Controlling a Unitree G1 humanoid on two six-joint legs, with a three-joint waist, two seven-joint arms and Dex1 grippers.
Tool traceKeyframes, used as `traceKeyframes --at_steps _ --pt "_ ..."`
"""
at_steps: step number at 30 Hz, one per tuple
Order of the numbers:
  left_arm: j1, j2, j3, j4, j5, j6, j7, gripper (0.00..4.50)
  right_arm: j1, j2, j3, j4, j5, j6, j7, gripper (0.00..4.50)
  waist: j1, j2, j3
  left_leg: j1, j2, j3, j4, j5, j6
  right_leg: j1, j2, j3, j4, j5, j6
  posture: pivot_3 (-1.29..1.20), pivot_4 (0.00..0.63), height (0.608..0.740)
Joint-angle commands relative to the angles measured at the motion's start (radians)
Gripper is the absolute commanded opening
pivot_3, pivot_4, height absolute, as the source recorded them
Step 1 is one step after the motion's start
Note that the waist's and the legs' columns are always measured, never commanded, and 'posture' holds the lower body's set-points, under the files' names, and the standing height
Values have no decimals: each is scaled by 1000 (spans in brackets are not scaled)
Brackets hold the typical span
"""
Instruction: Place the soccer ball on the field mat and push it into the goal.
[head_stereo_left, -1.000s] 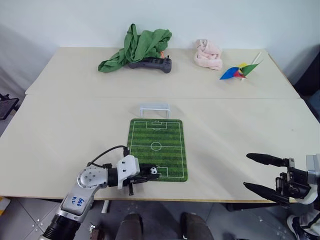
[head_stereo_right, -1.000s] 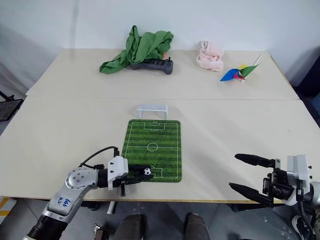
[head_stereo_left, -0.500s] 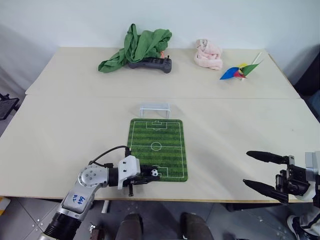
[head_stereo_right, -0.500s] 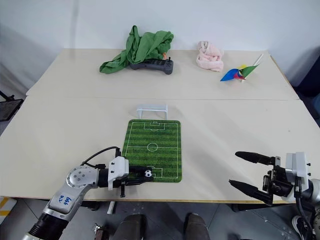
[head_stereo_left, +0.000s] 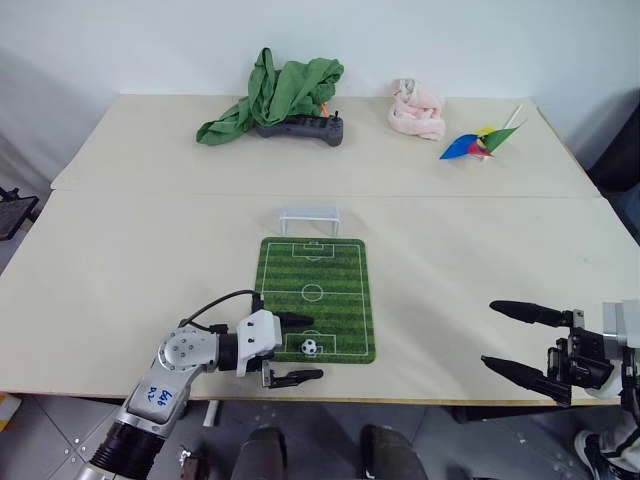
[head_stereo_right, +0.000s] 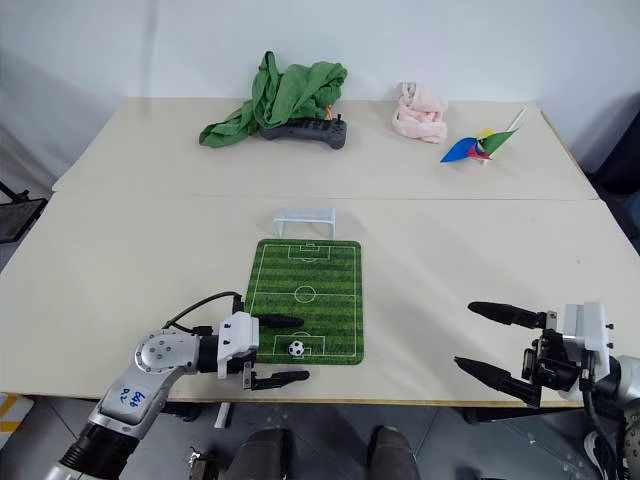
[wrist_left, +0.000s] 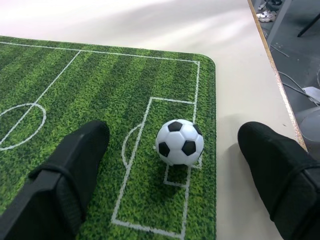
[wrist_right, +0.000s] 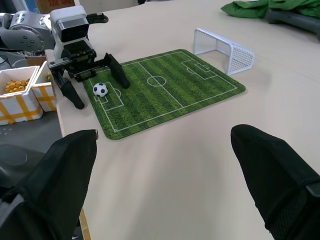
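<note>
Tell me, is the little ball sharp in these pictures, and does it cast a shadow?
Left wrist view: the soccer ball is crisp, with a soft dark shadow on the field mat beside it; the near black fingers look softer. Left eye view: the ball is small but clear, and the light is even.

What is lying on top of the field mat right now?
The soccer ball rests on the field mat, in the near goal box, between the open left tool's fingers. Nothing else lies on it.
</note>
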Motion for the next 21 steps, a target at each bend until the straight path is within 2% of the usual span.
traceKeyframes --at_steps 1,3,6,13,18,21 --pt "-8 -2 28 -38 -41 -14 -2 4474 -8 -16 -13 3 4 2 -7 4500 0 0 0 0 0 0 0 0 0 0 0 0 0 0 0 0 150 740" --pt "-9 -6 69 -66 -93 -42 -13 4474 -11 -18 -13 5 4 3 -7 4500 -1 0 0 0 0 0 0 0 0 0 0 0 0 0 0 0 150 740" --pt "5 25 101 -111 -183 -54 -93 3877 -22 -17 -15 11 15 5 1 4500 -1 0 0 0 0 0 0 0 0 0 0 0 0 0 0 0 150 740" --pt "68 117 137 -168 -316 -1 -235 1753 -60 -5 -26 31 72 -2 58 4500 -4 0 0 0 0 0 0 0 0 0 0 0 0 0 0 0 150 740" --pt "92 154 118 -182 -330 24 -286 178 -52 14 -19 18 102 4 79 4500 0 0 0 0 0 0 0 0 0 0 0 0 0 0 0 0 150 740" --pt "105 161 102 -199 -318 40 -291 52 -13 30 -17 -8 102 10 65 4500 0 0 0 0 0 0 0 -1 0 0 0 0 -1 0 0 0 150 740"
